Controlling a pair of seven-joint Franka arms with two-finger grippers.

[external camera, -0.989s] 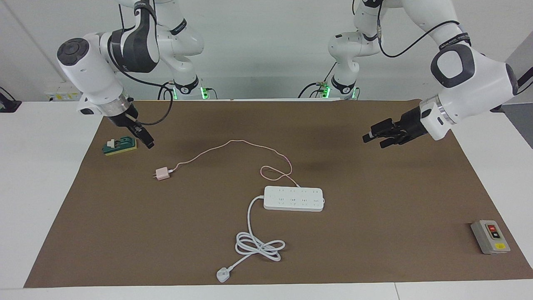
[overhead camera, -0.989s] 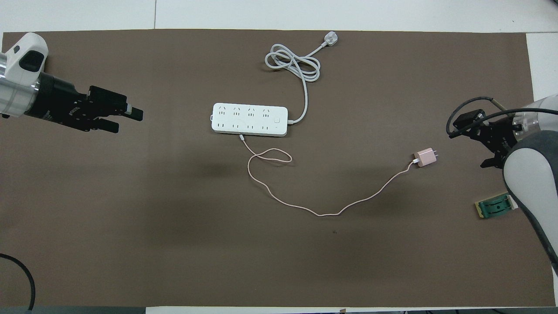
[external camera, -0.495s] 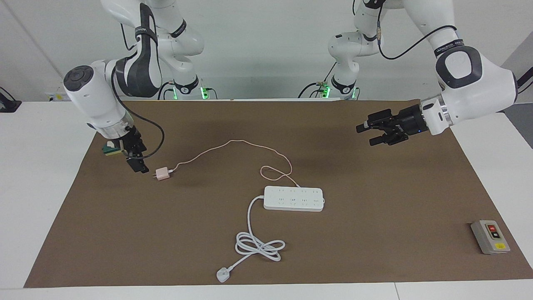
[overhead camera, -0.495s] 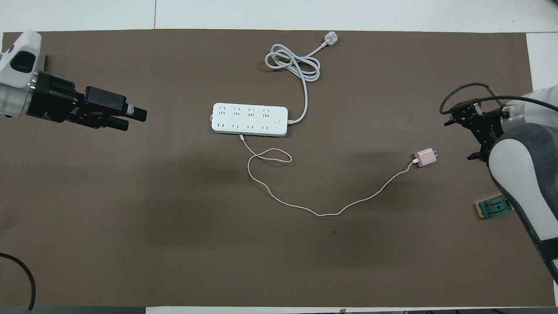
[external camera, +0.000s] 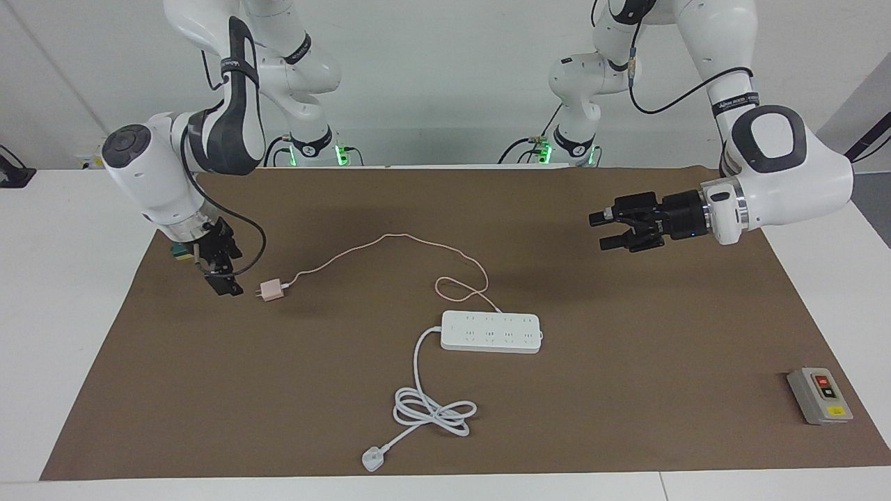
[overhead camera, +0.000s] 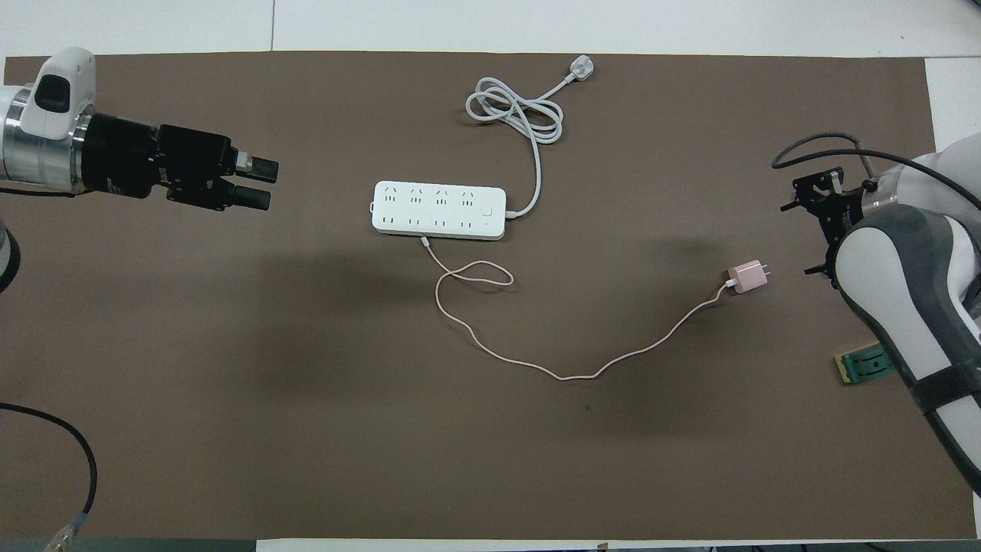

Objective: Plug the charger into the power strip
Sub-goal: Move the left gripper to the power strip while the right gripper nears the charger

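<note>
On the brown mat (external camera: 626,390) that covers the counter (external camera: 62,313), the charger (external camera: 271,290) lies on its side at about ten o'clock from the power strip (external camera: 491,331) in the facing view, well apart from it. Its prongs point toward nine o'clock and its thin pink cable (external camera: 390,238) leaves at three o'clock, loops, and reaches the strip's edge nearer the robots.

The right end effector (external camera: 223,282) hangs well above the mat, still short of the charger, at its nine o'clock, fingers spread wide with nothing between them and not touching it. The left end effector (external camera: 602,231) waits in the air over bare mat at about two o'clock from the strip, likewise agape and empty.

The charger looks light, hard and smooth-sided, so I judge it will skid or tip if nudged by one finger first. The best hold is probably across two flat opposite faces of the cube, clear of the prongs and of the cable socket. The cable is limp and should trail along with little drag, though its loop could snag. The strip is also light and may slide when the prongs are pressed in; the waiting arm could brace it.

The strip's thick white cord (external camera: 431,410) and three-pin plug (external camera: 372,459) lie at seven o'clock from it, and a grey switch box (external camera: 820,395) at four o'clock.
</note>
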